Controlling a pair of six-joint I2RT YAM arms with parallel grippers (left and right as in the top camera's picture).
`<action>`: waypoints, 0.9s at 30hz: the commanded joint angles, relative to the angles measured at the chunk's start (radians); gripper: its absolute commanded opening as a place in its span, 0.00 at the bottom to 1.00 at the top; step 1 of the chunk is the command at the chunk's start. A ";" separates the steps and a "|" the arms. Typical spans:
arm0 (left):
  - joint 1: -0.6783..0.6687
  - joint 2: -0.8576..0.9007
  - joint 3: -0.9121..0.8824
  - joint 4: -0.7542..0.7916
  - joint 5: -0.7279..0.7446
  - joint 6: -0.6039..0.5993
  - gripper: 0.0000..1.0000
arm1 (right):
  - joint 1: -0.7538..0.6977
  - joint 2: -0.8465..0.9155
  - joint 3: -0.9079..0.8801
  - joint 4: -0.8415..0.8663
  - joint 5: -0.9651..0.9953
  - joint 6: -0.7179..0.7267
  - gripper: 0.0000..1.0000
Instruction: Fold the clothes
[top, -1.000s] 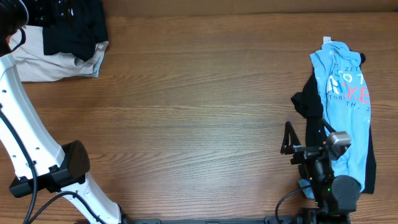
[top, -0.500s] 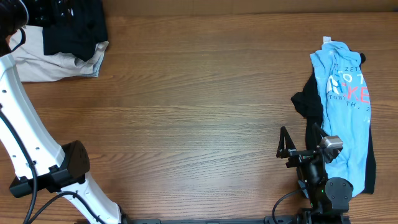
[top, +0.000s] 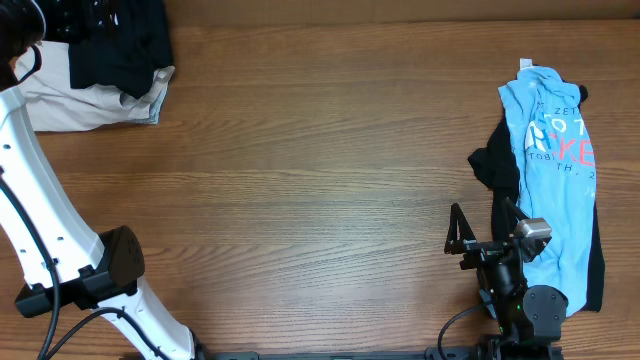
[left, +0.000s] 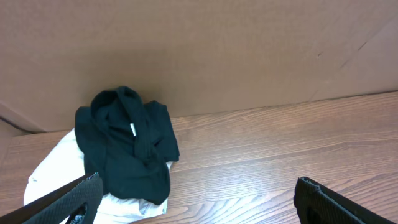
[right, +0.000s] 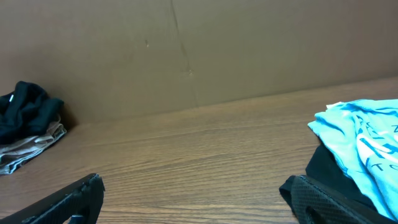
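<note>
A black garment (top: 120, 45) lies on a beige-white garment (top: 70, 105) at the table's far left corner. Both show in the left wrist view, black (left: 127, 143) over white (left: 53, 171). My left gripper (left: 199, 185) is open and empty, high above the table. A light blue printed T-shirt (top: 555, 170) lies crumpled over a black garment (top: 495, 165) at the right. My right gripper (top: 482, 228) is open and empty at the left edge of that pile; in its wrist view (right: 193, 185) the right finger is beside the black cloth (right: 329, 168).
A brown cardboard wall (right: 186, 56) stands along the far table edge. The white left arm (top: 40, 210) runs down the left side to its base near the front edge. The right arm base (top: 530, 310) sits at the front right.
The right arm shifted a little left and toward the front edge between one second and half a second ago. Since then nothing has moved. The clothes lie as before.
</note>
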 joint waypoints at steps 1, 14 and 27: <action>-0.003 0.003 -0.003 0.000 0.011 -0.014 1.00 | 0.006 -0.012 -0.010 0.006 -0.004 0.003 1.00; -0.003 0.003 -0.003 0.000 0.011 -0.014 1.00 | 0.006 -0.012 -0.010 0.006 -0.004 0.003 1.00; -0.114 -0.172 -0.228 0.001 0.011 -0.014 1.00 | 0.006 -0.012 -0.010 0.006 -0.004 0.003 1.00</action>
